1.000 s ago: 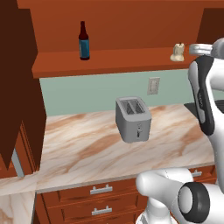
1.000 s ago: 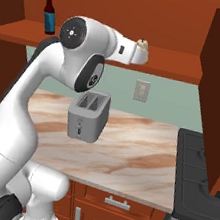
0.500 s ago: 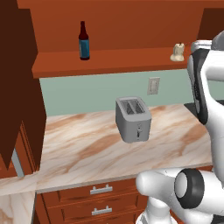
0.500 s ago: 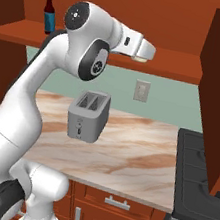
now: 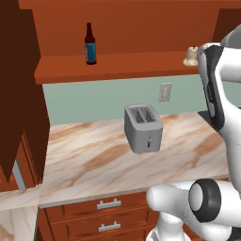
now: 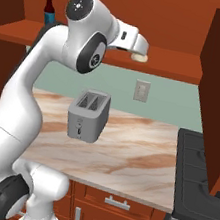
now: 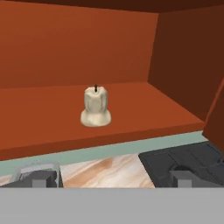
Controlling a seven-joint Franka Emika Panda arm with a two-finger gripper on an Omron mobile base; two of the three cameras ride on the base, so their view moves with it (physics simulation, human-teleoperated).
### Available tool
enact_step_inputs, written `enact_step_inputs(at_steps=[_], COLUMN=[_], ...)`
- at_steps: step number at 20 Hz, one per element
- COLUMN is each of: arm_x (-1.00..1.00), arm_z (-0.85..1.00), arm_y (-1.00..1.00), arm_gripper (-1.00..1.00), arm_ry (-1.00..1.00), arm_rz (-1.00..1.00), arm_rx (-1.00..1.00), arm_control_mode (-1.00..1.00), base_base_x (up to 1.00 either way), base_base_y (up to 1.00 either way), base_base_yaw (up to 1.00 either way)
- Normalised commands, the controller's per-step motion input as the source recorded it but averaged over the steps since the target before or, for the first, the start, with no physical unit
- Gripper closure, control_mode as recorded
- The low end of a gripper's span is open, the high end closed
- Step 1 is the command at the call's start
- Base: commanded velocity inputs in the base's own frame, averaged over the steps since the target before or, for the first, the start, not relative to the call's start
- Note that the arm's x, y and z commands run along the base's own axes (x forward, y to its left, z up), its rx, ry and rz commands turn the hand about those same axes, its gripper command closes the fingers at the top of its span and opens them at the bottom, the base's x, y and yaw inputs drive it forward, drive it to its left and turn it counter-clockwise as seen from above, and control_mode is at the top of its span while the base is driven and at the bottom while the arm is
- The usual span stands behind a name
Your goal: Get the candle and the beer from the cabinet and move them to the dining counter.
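1. Candle (image 7: 96, 106) sits upright on the cabinet (image 7: 52, 109) shelf, straight ahead of your gripper (image 7: 111, 178).
2. Arm has swung nearer since earlier; jaws spread wide, empty.
3. Approach continues; nothing grasped yet.

This is a home kitchen, plainly a rendered one. A marbled beige-and-brown countertop (image 5: 94, 160) carries a grey two-slot toaster (image 5: 143, 128), with red-brown drawers (image 5: 108, 221) with grey bar handles beneath it. A pale green wall behind holds a power outlet (image 5: 165, 92). Above hangs an open reddish-brown wooden cabinet (image 5: 122, 66), and a black stove (image 6: 198, 182) with knobs stands at the right.
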Motion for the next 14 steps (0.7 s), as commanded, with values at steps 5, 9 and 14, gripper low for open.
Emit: enact_step_inputs(at_steps=[5,9,14], arm_x=[0.29,0.39,0.46], arm_z=[-0.1,-0.18,-0.12], arm_y=[0.01,0.0,0.0], arm_gripper=[-1.0,-1.0,-1.0], arm_ry=[0.0,0.0,0.0], arm_rz=[0.11,0.06,0.05], arm_rx=[0.0,0.0,0.0], arm_control_mode=[-1.0,-1.0,-1.0], base_base_x=[0.0,0.0,0.0], base_base_y=[0.0,0.0,0.0], base_base_yaw=[0.0,0.0,0.0])
